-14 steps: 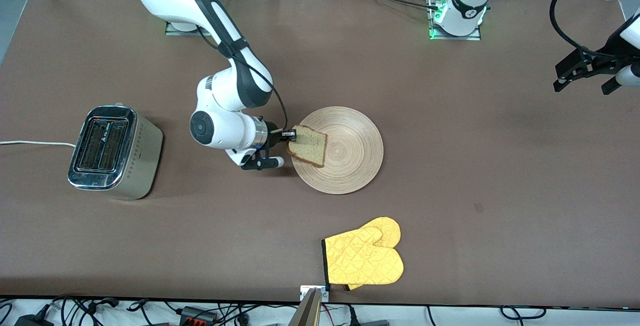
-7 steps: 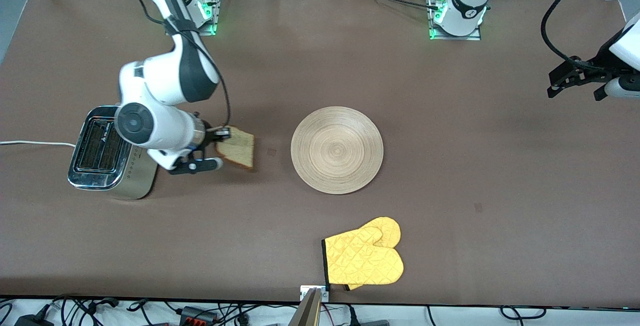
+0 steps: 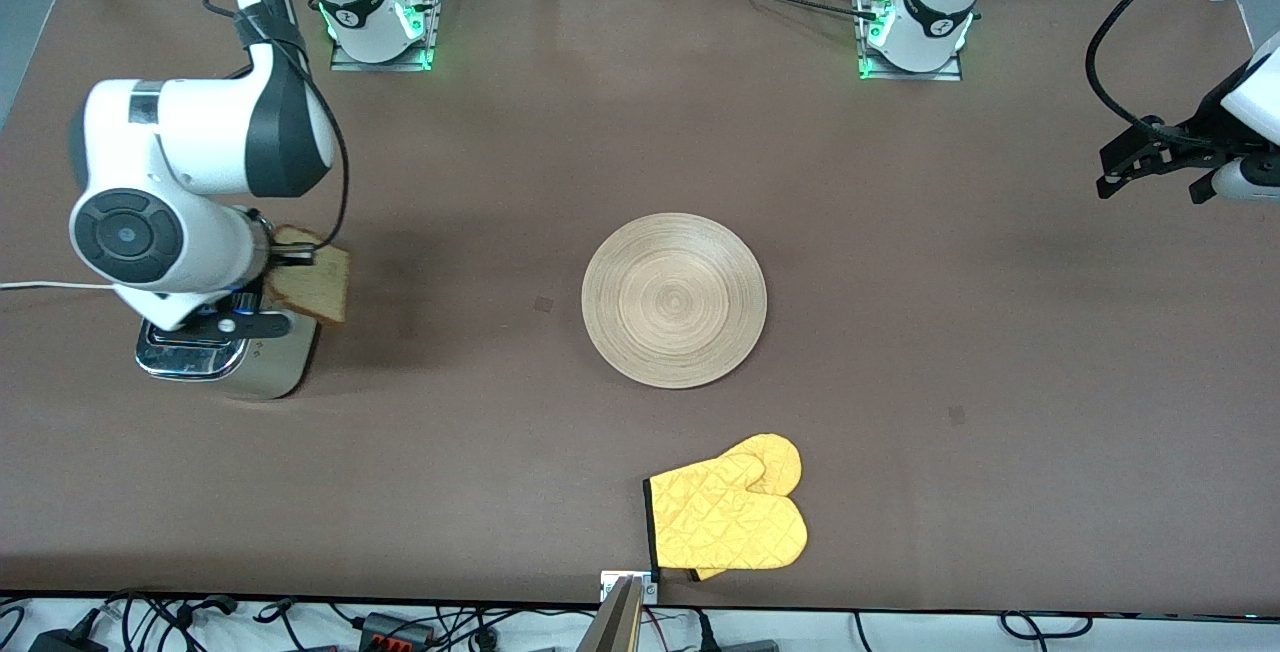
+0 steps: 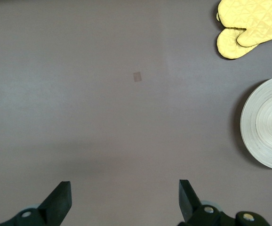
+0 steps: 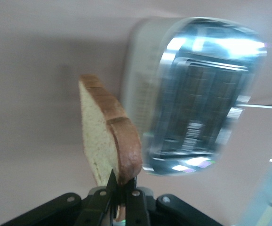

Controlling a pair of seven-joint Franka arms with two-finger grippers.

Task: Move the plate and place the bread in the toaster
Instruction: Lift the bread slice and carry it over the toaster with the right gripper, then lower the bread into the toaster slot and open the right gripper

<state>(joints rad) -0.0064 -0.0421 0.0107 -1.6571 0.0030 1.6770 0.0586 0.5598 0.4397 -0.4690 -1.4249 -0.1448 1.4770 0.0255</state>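
My right gripper [image 3: 282,254] is shut on the bread [image 3: 315,283], a brown slice held on edge in the air beside and over the toaster [image 3: 240,364]. The arm's wrist hides most of the toaster's chrome top. In the right wrist view the bread [image 5: 108,143] stands in my right gripper [image 5: 123,184] next to the toaster [image 5: 197,94], whose two slots face up. The pale wooden plate [image 3: 674,300] lies bare at the table's middle; its edge shows in the left wrist view [image 4: 268,122]. My left gripper [image 3: 1160,160] is open and empty, waiting over the left arm's end of the table.
A yellow oven mitt [image 3: 728,512] lies near the table's front edge, nearer to the front camera than the plate; it also shows in the left wrist view [image 4: 249,23]. The toaster's white cord [image 3: 50,286] runs off the right arm's end of the table.
My right gripper has carried the bread from the plate toward the right arm's end of the table, up beside the toaster. The plate stays put. The left gripper has barely shifted.
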